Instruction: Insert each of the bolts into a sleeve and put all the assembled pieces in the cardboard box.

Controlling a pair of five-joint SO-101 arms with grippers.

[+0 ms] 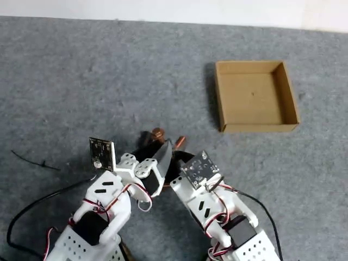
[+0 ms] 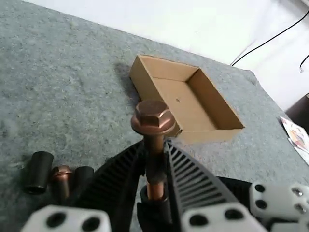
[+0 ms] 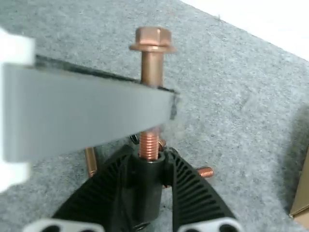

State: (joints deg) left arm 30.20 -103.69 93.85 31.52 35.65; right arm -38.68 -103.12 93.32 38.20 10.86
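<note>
Left hand [image 2: 155, 151] is clamped narrowly on the shank of a copper hex-head bolt [image 2: 153, 117], head up. The right hand [image 3: 148, 155] grips a black cylindrical sleeve [image 3: 145, 188] just below, with the bolt's threaded tip in the sleeve's mouth. A grey carpeted bench [image 1: 81, 81] lies beneath both hands. A shallow cardboard box [image 1: 253, 98] sits well beyond them, off the right hand's side. Two loose black sleeves [image 2: 38, 171] and a loose copper bolt [image 2: 62, 176] lie near the left hand.
</note>
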